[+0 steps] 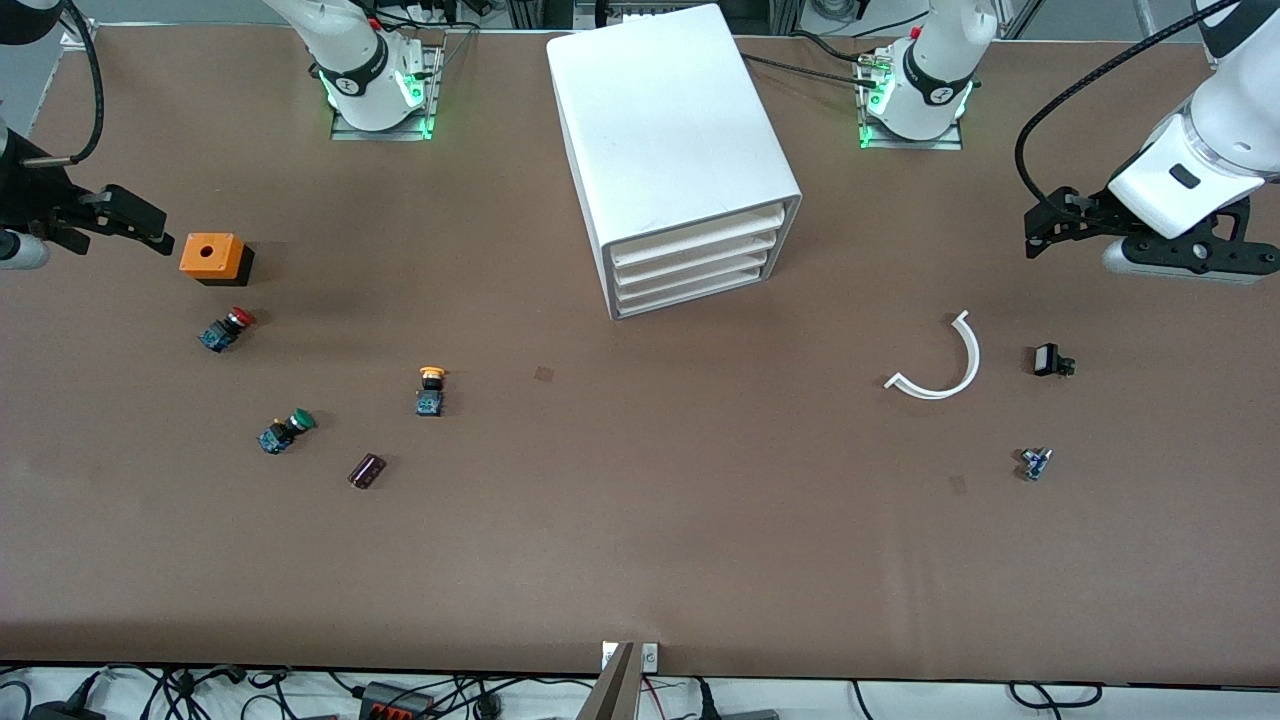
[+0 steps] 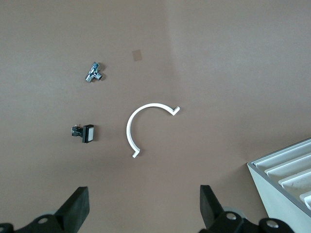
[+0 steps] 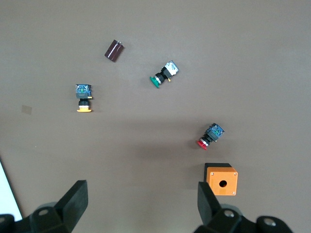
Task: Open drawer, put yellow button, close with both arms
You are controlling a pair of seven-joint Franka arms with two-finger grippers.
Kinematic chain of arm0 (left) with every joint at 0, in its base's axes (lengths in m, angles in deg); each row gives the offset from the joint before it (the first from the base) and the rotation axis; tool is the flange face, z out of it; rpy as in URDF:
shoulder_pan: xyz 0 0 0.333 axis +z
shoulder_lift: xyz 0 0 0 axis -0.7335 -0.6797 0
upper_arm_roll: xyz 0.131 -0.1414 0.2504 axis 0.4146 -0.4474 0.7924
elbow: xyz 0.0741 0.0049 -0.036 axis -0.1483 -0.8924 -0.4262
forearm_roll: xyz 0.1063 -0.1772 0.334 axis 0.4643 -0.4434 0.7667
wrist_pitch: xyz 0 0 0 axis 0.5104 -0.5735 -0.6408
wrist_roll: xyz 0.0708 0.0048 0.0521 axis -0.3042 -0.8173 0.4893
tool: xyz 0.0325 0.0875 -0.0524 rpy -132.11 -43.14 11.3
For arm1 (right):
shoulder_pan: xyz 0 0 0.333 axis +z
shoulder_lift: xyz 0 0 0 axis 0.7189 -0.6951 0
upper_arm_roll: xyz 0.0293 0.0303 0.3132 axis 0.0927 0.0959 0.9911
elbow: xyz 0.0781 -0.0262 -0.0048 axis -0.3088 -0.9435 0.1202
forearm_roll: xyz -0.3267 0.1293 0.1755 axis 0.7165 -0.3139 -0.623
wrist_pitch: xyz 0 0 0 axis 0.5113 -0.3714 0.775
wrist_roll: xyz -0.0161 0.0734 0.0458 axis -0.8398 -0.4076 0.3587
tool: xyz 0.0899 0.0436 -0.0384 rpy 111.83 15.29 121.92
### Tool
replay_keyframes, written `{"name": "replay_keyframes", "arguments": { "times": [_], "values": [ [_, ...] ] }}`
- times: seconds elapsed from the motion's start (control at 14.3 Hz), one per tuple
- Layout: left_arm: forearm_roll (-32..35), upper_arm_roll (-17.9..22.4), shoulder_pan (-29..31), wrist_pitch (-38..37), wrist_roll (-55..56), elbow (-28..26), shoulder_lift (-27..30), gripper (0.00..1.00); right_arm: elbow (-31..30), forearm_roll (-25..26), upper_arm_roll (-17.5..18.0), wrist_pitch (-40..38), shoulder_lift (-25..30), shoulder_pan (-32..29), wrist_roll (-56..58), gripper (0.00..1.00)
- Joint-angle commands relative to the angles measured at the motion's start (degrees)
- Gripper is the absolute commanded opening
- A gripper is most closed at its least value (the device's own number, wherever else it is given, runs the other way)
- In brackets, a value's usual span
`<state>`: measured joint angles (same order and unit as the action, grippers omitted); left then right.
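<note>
— Brown counter (image 1: 640, 520): how are the arms sitting?
— Both are hovering raised at its ends, left pincer (image 2: 144, 208) and right pincer (image 3: 142, 206) gaping wide, gripping nothing.
— And the yellow button (image 1: 431, 390)?
— Lying toward the right arm's end; the drawer (image 1: 696, 233) is sitting closed.

- An orange box (image 1: 211, 256) with a round hole in its top sits near the right arm's end of the table.
- A red-capped button (image 1: 226, 328) lies just nearer the front camera than the box.
- A green-capped button (image 1: 286, 430) lies nearer the front edge, with a dark cylinder (image 1: 367, 470) beside it.
- A white curved strip (image 1: 940, 362), a small black part (image 1: 1050, 360) and a small metal part (image 1: 1035, 462) lie toward the left arm's end.
</note>
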<state>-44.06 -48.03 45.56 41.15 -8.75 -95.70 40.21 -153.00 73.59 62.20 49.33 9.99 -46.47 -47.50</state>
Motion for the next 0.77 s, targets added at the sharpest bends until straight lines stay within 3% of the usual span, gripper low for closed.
{"name": "replay_keyframes", "arguments": {
  "times": [0.0, 0.7],
  "values": [
    [1.17, -0.43, 0.12, -1.12, 0.89, 0.92, 0.19, 1.0, -1.4, 0.78, 0.59, 0.59, 0.85, -0.37, 0.12, 1.0],
    [1.08, -0.43, 0.04, -1.12, 0.98, 1.01, 0.19, 1.0, -0.61, 0.42, 0.68, 0.32, -2.49, 0.86, 1.43, 1.0]
  ]
}}
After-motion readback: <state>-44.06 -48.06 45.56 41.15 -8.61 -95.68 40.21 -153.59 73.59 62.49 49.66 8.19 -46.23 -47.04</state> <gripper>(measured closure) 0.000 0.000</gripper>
